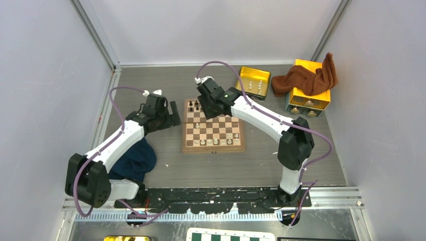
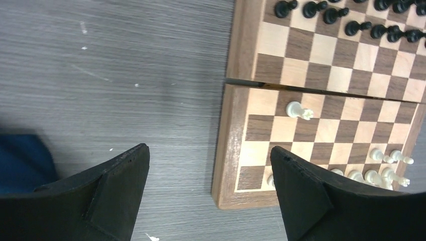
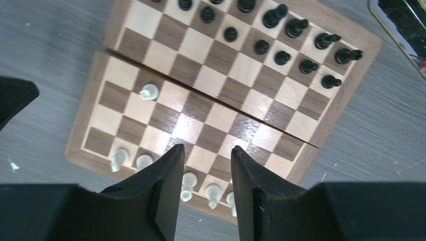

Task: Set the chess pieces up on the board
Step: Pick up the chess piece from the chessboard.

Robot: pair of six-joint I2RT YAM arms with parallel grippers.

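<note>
The wooden board point(image 1: 213, 148) lies mid-table. Dark pieces point(image 1: 195, 106) stand all along its far side. White pieces point(image 1: 221, 142) stand along its near edge, and one white pawn point(image 1: 197, 125) stands further in. My left gripper point(image 1: 175, 116) is wide open and empty, just off the board's left edge. In the left wrist view it point(image 2: 208, 150) hangs over the board's near corner point(image 2: 226, 145), with the lone pawn point(image 2: 299, 110) beyond. My right gripper point(image 1: 207, 108) is over the board's far half. In the right wrist view it point(image 3: 207, 149) is open and empty above the white row point(image 3: 190, 181).
A yellow tin tray point(image 1: 252, 80) holding a few white pieces sits behind the board on the right. A yellow box point(image 1: 309, 98) with a brown cloth point(image 1: 306, 78) on it stands at the far right. A blue cloth point(image 1: 133, 160) lies under the left arm. A green-and-white board point(image 1: 231, 235) is at the bottom edge.
</note>
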